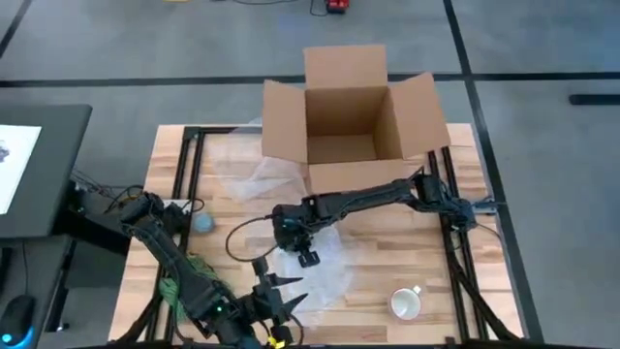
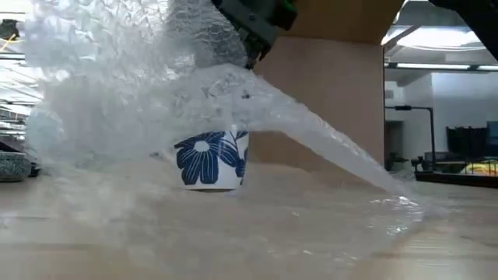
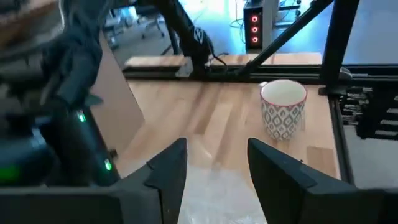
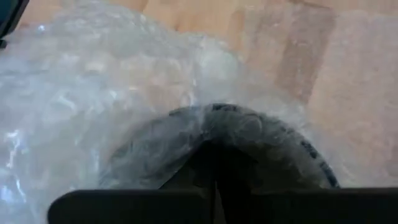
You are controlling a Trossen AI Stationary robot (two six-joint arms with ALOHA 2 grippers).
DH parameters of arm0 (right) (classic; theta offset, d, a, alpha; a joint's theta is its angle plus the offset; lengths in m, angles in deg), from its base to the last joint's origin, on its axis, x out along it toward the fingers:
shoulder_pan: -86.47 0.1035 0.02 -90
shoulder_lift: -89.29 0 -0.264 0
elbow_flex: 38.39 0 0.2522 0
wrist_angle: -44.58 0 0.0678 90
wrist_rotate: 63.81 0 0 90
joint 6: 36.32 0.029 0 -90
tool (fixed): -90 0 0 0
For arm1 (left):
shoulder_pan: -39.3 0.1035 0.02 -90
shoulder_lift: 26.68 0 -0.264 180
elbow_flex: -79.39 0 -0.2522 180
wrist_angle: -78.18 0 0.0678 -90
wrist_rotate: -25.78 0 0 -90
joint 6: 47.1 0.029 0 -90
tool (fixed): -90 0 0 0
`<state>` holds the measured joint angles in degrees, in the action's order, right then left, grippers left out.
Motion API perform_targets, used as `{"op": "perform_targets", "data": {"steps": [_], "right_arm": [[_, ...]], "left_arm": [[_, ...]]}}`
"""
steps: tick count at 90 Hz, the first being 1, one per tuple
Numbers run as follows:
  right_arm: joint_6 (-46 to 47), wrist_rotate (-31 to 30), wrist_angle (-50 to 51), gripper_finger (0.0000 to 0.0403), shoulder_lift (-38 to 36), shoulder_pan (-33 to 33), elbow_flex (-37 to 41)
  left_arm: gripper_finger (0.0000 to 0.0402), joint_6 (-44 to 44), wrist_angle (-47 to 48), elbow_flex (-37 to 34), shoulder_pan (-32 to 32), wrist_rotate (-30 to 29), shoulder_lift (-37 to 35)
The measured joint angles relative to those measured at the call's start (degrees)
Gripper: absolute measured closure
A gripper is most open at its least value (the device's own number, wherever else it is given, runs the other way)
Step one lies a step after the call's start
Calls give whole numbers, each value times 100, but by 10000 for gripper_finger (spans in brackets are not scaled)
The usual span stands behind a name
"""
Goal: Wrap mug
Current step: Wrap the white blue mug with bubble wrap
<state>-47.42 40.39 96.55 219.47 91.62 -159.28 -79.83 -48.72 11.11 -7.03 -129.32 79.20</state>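
A white mug with blue flowers [image 2: 208, 159] stands upright on the table under a tent of clear bubble wrap [image 2: 327, 148]. In the high view the wrap [image 1: 329, 276] and my right gripper [image 1: 308, 256] hide it. That gripper [image 2: 254, 48] is above the mug, shut on the wrap's peak. In its wrist view a dark round shape [image 4: 249, 140] shows through the wrap. My left gripper [image 1: 289, 291] waits open near the front edge, level, with wrap [image 3: 217, 199] lying under its fingers and nothing between them. My right gripper pinches a gathered peak of the bubble wrap [image 2: 245, 71] between its two fingers, coming from above and pointing down. The sheet hangs from it over the flowered mug. One side slopes taut down to the table [image 2: 389, 194], and the rest billows loosely.
A second mug with a grey diamond pattern [image 1: 407, 303] [image 3: 283, 111] stands at the front right. An open cardboard box [image 1: 349, 126] fills the far middle. A small blue-grey object [image 1: 203, 223] lies at the left. Black frame rails [image 1: 455, 252] run along both table sides.
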Motion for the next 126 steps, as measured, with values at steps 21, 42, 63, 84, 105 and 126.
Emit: {"op": "perform_targets", "data": {"steps": [21,42,63,84,105,126], "right_arm": [[30,-24,16,403,-129,-20,16],[31,-96,70,403,-481,-27,48],[-164,-98,256,403,-912,-28,37],[-97,-98,213,403,-1098,117,17],[-351,-107,160,403,-1079,513,19],[-399,-240,-122,403,-1085,454,282]], "left_arm": [[254,-8,601,-2,26,-282,2],[254,-4,817,-3,70,-346,3],[254,-173,814,-4,15,-272,3],[254,-780,818,-4,-76,-225,3],[254,-1396,840,-7,-174,-219,5],[254,-1661,843,-7,-155,-226,5]]}}
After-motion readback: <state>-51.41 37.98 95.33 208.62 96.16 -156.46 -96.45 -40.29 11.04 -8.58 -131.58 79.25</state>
